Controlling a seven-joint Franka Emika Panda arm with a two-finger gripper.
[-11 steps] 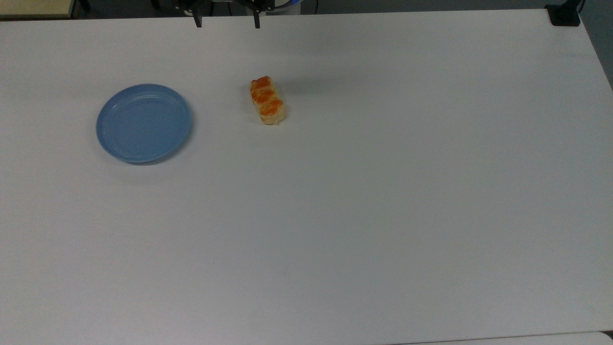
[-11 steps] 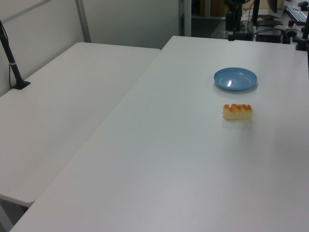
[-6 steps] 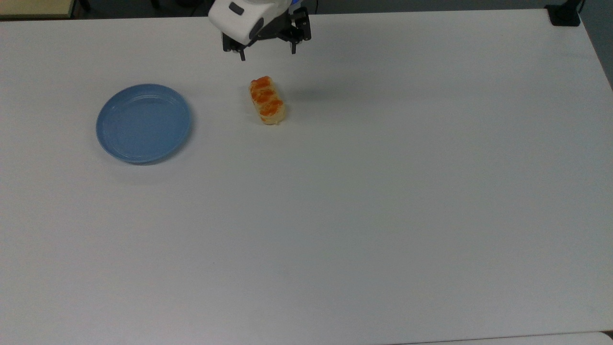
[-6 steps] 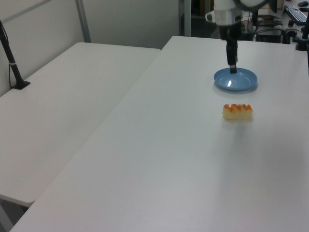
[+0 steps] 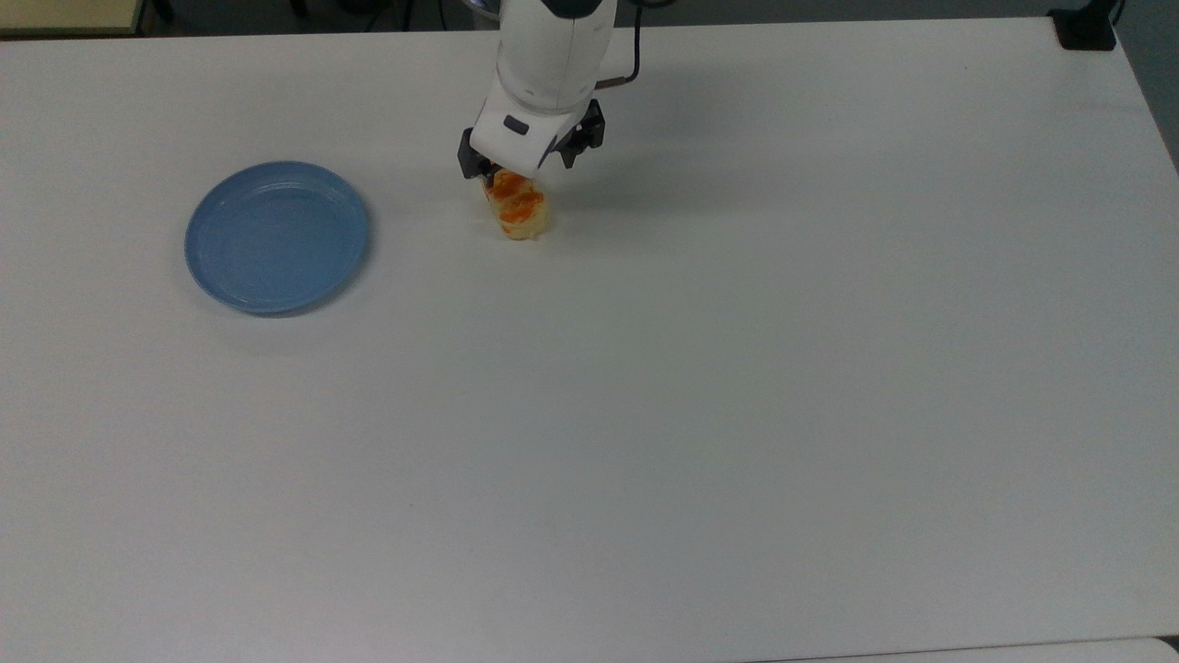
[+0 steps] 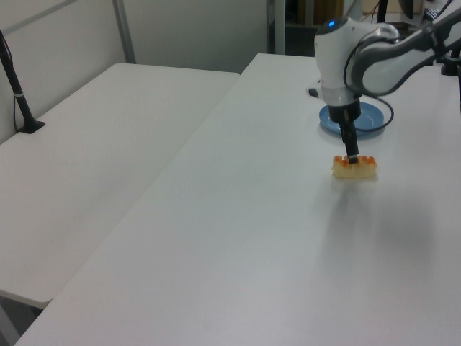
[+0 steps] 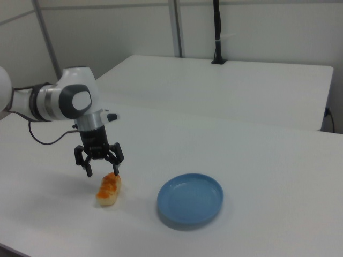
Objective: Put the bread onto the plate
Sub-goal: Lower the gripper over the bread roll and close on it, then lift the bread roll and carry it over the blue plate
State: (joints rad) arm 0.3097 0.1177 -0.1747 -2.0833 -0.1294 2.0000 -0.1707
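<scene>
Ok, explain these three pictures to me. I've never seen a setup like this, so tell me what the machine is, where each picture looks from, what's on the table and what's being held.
The white machine is a robot arm, and at its end is a two-fingered hand. All three pictures show the same moment. The top view looks down on the white table; the left view and the right view look across it from opposite sides.

Two things lie on the table: a bread with orange patches, and an empty blue plate set apart from it.

Nothing is held yet. The hand is open and lowered over one end of the bread, with a finger on either side, as the right view shows best. The bread lies flat on the table.
</scene>
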